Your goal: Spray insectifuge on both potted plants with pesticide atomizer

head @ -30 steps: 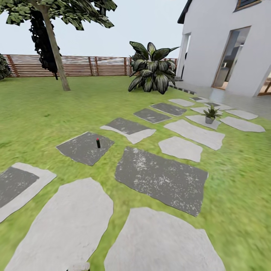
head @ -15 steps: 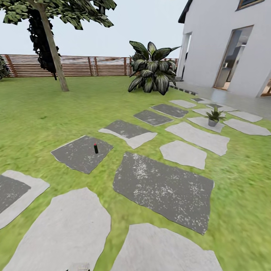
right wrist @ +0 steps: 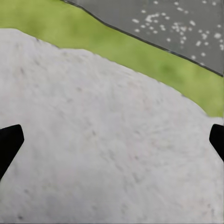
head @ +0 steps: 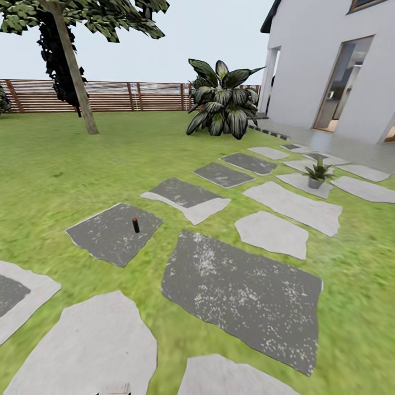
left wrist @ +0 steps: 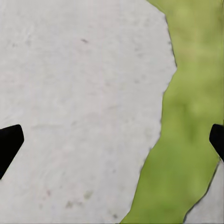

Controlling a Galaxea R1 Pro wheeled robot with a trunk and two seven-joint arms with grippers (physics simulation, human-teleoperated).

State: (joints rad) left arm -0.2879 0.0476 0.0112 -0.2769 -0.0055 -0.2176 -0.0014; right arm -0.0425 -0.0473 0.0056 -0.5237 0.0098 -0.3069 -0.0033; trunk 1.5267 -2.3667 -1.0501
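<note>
Green lawn (head: 49,164) carries grey stepping stones (head: 241,291); one dark stone bears a small dark bottle (head: 135,224), label unreadable. A potted rosette (head: 317,174) stands well apart. Both grippers' (left wrist: 112,144) (right wrist: 112,144) fingertips sit wide apart, empty.

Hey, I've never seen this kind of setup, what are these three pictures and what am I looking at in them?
These are simulator renders from a wheeled, two-armed robot in a garden. The big picture comes from its head camera: a lawn with grey stepping stones, a small dark bottle, the pesticide atomizer, standing upright on one dark stone, and a small potted plant on a pale stone near the house. The other two come from cameras at each wrist, looking down at pale stone and grass. The black tips at their edges are fingers of the left pincer and right pincer, both open, holding nothing.
</note>
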